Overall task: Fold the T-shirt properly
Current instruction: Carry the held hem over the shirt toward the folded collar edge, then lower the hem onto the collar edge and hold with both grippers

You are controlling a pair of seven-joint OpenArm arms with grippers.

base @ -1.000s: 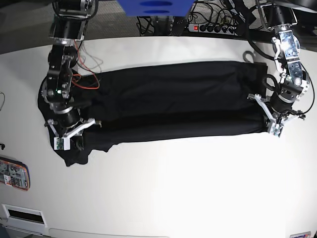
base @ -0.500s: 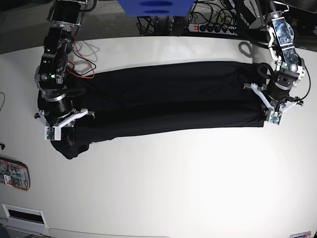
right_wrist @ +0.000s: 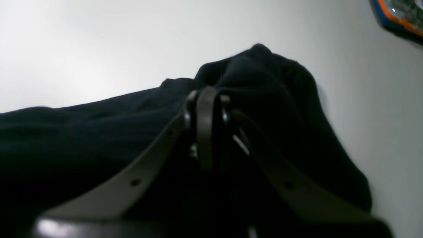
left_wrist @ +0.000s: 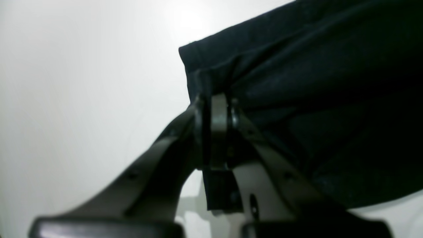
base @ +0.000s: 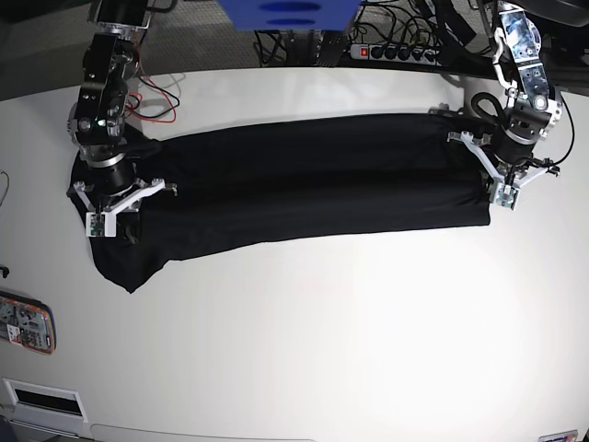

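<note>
The black T-shirt [base: 304,184] lies stretched in a long folded band across the white table [base: 304,350]. My left gripper [base: 493,189] is at its right end in the base view, shut on the cloth's edge. In the left wrist view the left gripper [left_wrist: 214,99] pinches a fold of the T-shirt [left_wrist: 314,99]. My right gripper [base: 109,214] is at the shirt's left end, shut on the cloth. In the right wrist view the right gripper [right_wrist: 206,96] clamps bunched black T-shirt fabric [right_wrist: 281,86]. A loose corner hangs down at the lower left [base: 129,272].
A flat orange-edged device [base: 25,324] lies at the table's left edge; it also shows in the right wrist view [right_wrist: 398,16]. Red wires [base: 152,101] trail by the right arm's base. A power strip [base: 396,52] and cables sit behind the table.
Both grippers have pulled the near edge of the T-shirt away from the camera toward the table's back. The band has shifted back and its lower-left corner has spread out.
</note>
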